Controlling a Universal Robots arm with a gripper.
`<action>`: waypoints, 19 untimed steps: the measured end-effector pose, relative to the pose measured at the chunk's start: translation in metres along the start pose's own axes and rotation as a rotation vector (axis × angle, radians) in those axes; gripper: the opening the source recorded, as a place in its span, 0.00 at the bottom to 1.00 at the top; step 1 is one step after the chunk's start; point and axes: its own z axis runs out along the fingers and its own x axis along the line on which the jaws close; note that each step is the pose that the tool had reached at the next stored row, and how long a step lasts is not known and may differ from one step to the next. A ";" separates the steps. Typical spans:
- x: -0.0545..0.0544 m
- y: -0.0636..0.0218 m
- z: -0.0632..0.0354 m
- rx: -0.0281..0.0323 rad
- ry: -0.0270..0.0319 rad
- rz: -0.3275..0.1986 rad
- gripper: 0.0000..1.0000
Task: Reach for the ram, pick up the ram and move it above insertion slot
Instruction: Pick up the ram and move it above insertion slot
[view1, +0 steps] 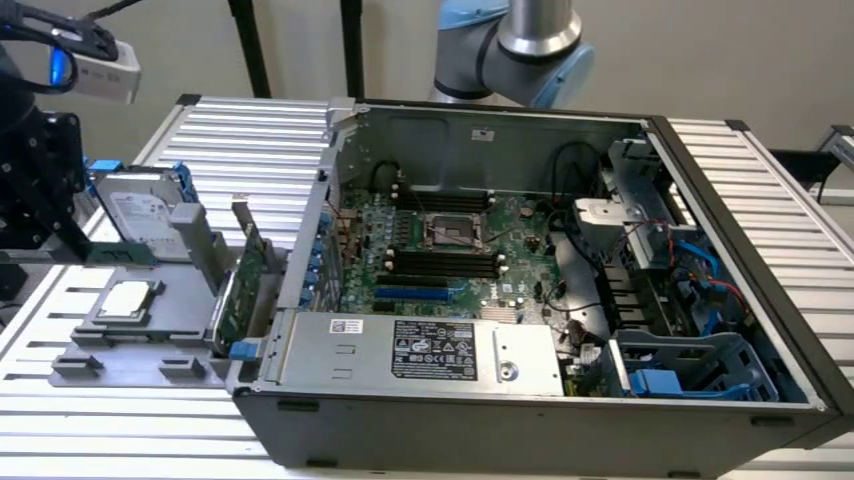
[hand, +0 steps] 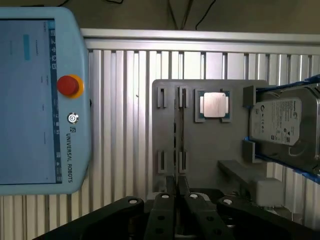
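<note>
- Black gripper (hand: 177, 196) nearest cam; fingers close together, thin gap, ram held.
- Ram (hand: 178, 131): thin stick, edge-on, held above grey fixture tray (hand: 210, 150), in fingertips.
- Judged light, stiff, fragile; pinch flat faces mid-length.

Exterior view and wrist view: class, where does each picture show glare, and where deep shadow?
Exterior view: the ribbed table shines pale, while the computer case lies shaded inside. Wrist view: the pendant screen glows washed-out blue, the processor lid glares white, and the gripper is dark.
</note>
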 end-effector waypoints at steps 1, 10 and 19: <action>0.000 -0.0039 -0.0035 0.0001 -0.0001 0.000 0.14; -0.005 -0.0424 -0.0277 -0.0001 0.0000 0.000 0.14; -0.013 -0.0788 -0.0363 -0.0001 0.0004 0.000 0.14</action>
